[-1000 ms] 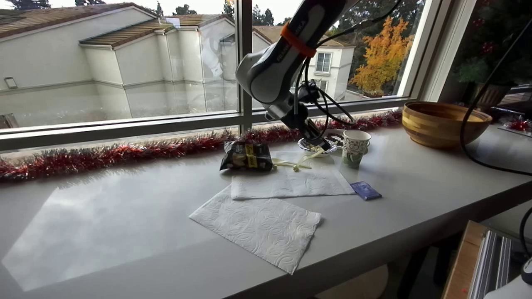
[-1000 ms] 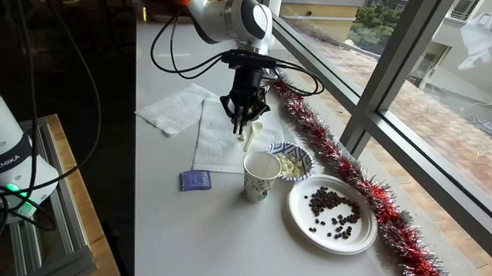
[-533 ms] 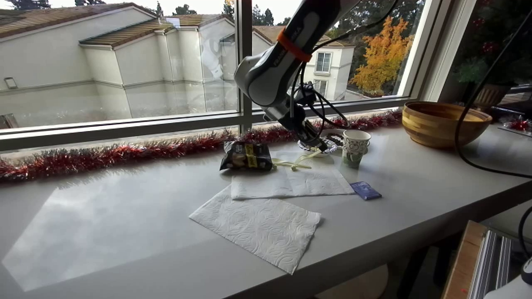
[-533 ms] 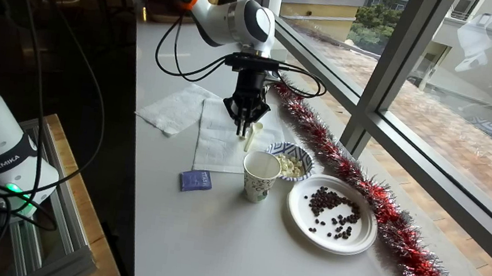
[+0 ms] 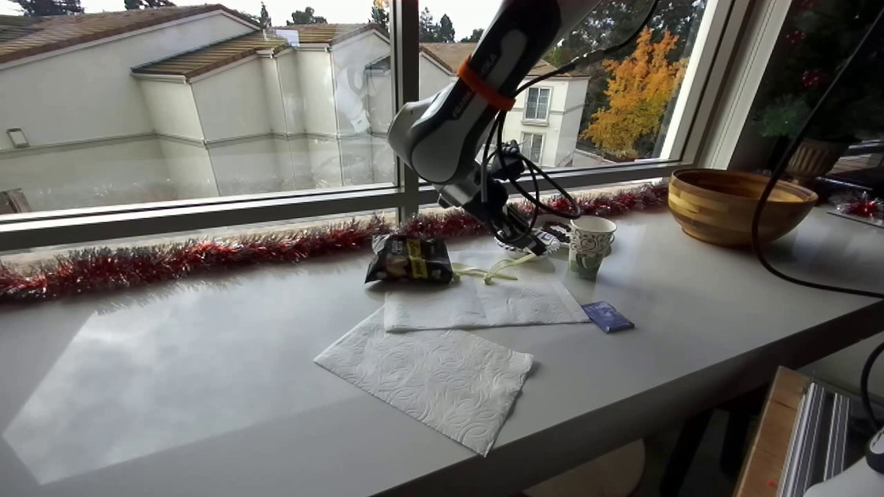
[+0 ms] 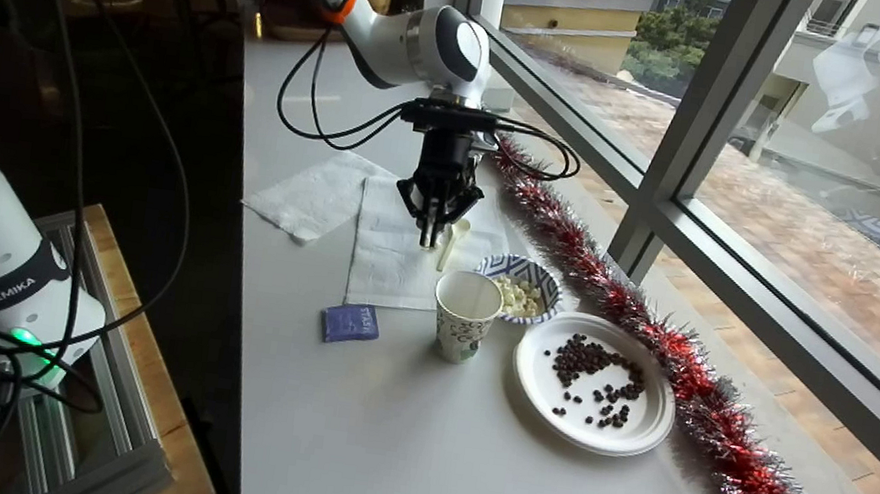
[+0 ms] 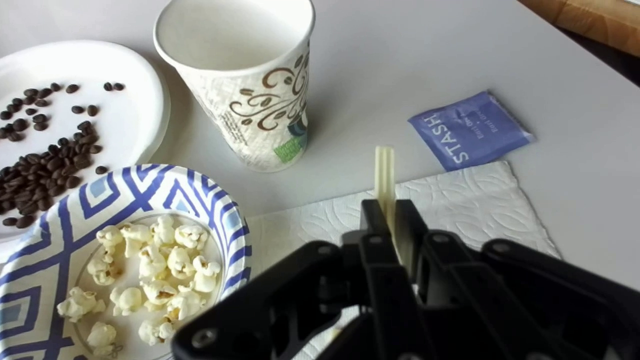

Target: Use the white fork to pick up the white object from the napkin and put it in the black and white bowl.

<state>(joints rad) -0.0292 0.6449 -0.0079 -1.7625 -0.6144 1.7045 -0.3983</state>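
Note:
My gripper (image 5: 536, 250) is shut on the handle of the pale white fork (image 7: 384, 175). The fork (image 5: 510, 263) slants down to the napkin (image 5: 456, 310) in an exterior view. A small pale lump, likely the white object (image 5: 487, 280), is at the fork's lower end; I cannot tell if they touch. The fork's tines are hidden in the wrist view. The black and white bowl (image 7: 55, 280), which looks blue-patterned on white, holds popcorn and stands beside the napkin. It also shows in both exterior views (image 5: 552, 243) (image 6: 493, 264). My fingertips (image 6: 428, 241) are low over the napkin.
A pale spoon (image 6: 453, 240) lies on the napkin. A paper cup (image 6: 462, 322) stands close by the bowl. A white plate (image 6: 532, 387) of coffee beans, a blue tea packet (image 6: 350, 323), a black snack bag (image 5: 411, 259) and a wooden bowl (image 5: 732, 207) are around. Tinsel runs along the window.
My gripper has moved slightly down with the fork, and the fork lies at a flatter angle. A pale bit beside the fingertips in an exterior view is now mostly hidden.

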